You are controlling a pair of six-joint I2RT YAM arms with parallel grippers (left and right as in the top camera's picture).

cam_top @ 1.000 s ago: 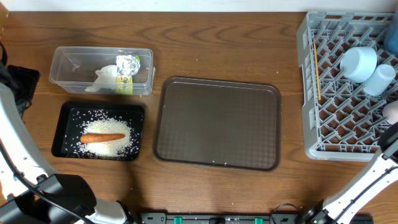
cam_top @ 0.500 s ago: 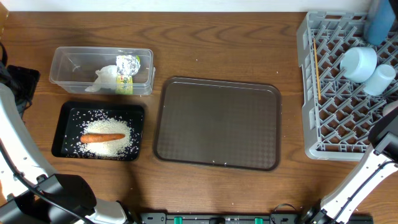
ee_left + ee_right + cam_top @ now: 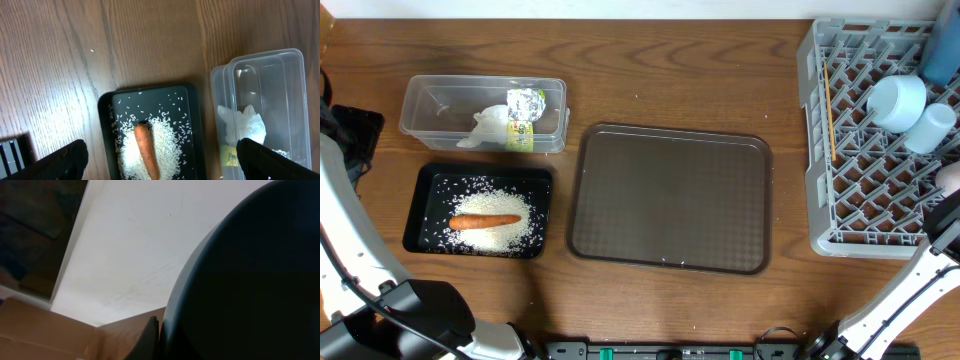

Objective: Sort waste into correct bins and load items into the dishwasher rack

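The left gripper (image 3: 161, 155) is held spread wide above the table (image 3: 670, 70), nothing between its fingers (image 3: 65, 161), which are seen at the bottom corners of the left wrist view. Below it, at the lower left of the overhead view, the shallow black tray (image 3: 415, 235) is found, with the white rice (image 3: 505, 232) heaped in it and the carrot (image 3: 485, 220) laid lengthwise on the heap. Just above the tray, the clear container (image 3: 430, 105) is seen with the crumpled wrapper (image 3: 520, 115) inside, toward its right end. The brown tray (image 3: 670, 200) is set at the centre of the frame.

The grey rack (image 3: 850, 200) is placed along the right edge. Inside it the chopsticks (image 3: 830, 110) are laid near its left wall, and the light-blue bowl (image 3: 897, 102) and the white cup (image 3: 930, 128) are set side by side at the upper right. The right gripper (image 3: 152, 339) is pressed together on the large blue bowl (image 3: 942, 45), which is cut off by the top right corner over the rack; in the right wrist view it is shown only as a dark curved mass, and the exact point of the pinch cannot be made out.
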